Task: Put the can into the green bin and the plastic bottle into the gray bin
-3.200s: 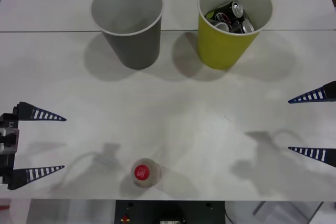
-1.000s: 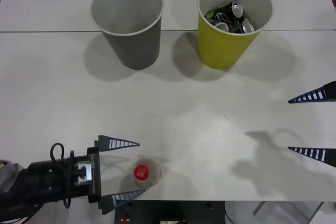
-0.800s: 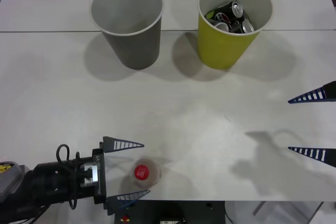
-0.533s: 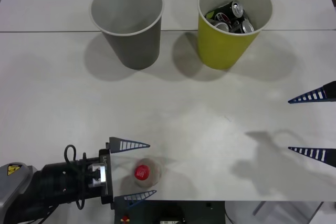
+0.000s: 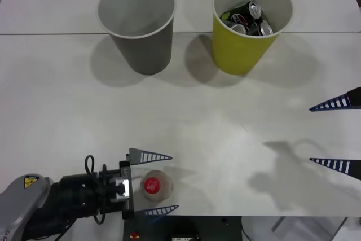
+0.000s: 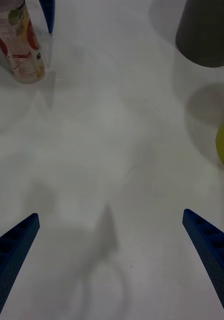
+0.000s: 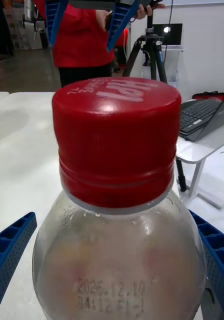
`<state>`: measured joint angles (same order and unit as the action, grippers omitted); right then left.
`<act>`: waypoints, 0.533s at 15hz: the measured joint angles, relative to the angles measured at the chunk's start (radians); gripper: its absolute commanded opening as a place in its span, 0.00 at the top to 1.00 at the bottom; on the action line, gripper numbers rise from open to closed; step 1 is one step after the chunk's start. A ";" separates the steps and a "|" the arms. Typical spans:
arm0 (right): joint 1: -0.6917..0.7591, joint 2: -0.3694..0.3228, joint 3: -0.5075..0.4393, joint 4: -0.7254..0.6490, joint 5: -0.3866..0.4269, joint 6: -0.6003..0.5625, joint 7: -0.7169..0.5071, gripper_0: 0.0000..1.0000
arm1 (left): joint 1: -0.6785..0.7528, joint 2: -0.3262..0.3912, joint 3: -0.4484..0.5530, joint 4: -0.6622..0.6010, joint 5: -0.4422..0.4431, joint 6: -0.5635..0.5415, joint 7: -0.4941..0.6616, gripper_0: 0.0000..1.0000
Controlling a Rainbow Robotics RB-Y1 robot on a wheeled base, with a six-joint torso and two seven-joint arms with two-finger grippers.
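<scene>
The plastic bottle (image 5: 155, 185) stands upright at the lower centre of the front view, near the bench (image 5: 56, 100) edge. The left end effector (image 5: 161, 184) is spread wide, one finger on each side of the bottle's neck, grasping nothing. An off-centre squeeze could tip it or nudge it off the edge. The gray bin (image 5: 137, 23) waits upper left, the green bin (image 5: 248, 23) upper right with cans inside. The right end effector (image 5: 335, 134) idles, released, at the right edge.

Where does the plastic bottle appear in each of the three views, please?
Front view: the bottle stands at the table's near edge, between the left gripper's open fingers.
Right wrist view: the bottle is in the top left corner.
Left wrist view: the bottle looms centrally, red cap uppermost.
Shared landmark: the cap and the blue fingers flanking it.
</scene>
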<state>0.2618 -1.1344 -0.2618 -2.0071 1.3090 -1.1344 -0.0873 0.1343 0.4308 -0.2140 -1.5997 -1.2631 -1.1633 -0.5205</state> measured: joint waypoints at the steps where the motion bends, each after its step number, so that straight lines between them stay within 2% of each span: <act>1: 0.000 0.000 0.000 0.000 0.000 0.000 0.000 0.00 | -0.004 -0.009 -0.001 0.000 -0.012 0.001 0.004 0.00; 5: 0.000 0.000 0.000 0.000 0.000 0.000 0.000 0.00 | -0.014 -0.043 -0.001 0.000 -0.049 0.002 0.023 0.00; 6: 0.000 0.000 0.000 0.000 0.000 0.000 0.000 0.00 | -0.015 -0.047 -0.001 0.000 -0.055 0.001 0.027 0.13; 7: 0.000 0.000 0.000 0.000 0.000 0.000 0.000 0.00 | -0.015 -0.049 -0.001 0.000 -0.057 0.002 0.030 0.79; 8: 0.000 0.000 0.000 0.000 0.000 0.000 0.000 0.00 | -0.015 -0.050 -0.003 0.000 -0.058 0.002 0.035 0.97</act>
<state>0.2618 -1.1344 -0.2618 -2.0071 1.3090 -1.1344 -0.0873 0.1191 0.3805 -0.2166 -1.5995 -1.3208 -1.1615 -0.4851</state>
